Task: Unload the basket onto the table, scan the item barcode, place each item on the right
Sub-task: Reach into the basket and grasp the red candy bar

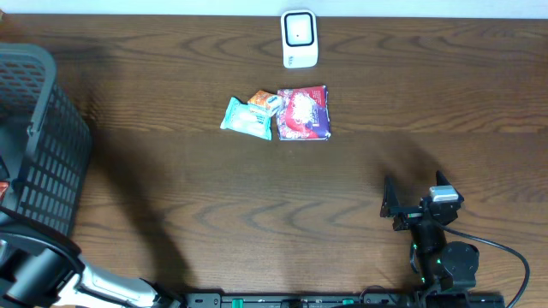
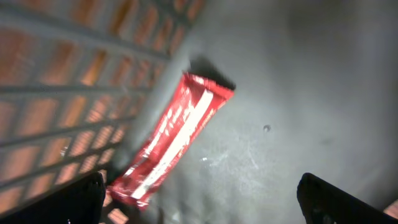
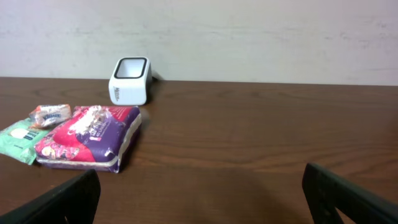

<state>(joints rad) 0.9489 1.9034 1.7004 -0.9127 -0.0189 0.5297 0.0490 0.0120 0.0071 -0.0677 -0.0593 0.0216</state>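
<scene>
Evidently nothing had been scanned; pick-up and presentation were judged outstanding.
Both left gripper (image 2: 202, 202) and right gripper (image 3: 202, 199) were held wide apart, empty; one red bar (image 2: 171, 146) was found in the one basket (image 1: 51, 145) at nine o'clock; three packets (image 1: 304, 113) were counted just six o'clock of the one scanner (image 1: 300, 38) at twelve.

left gripper (image 2: 200, 202): jaws spread wide, angled downward | right gripper (image 3: 199, 202): jaws spread wide, pointing level
</scene>
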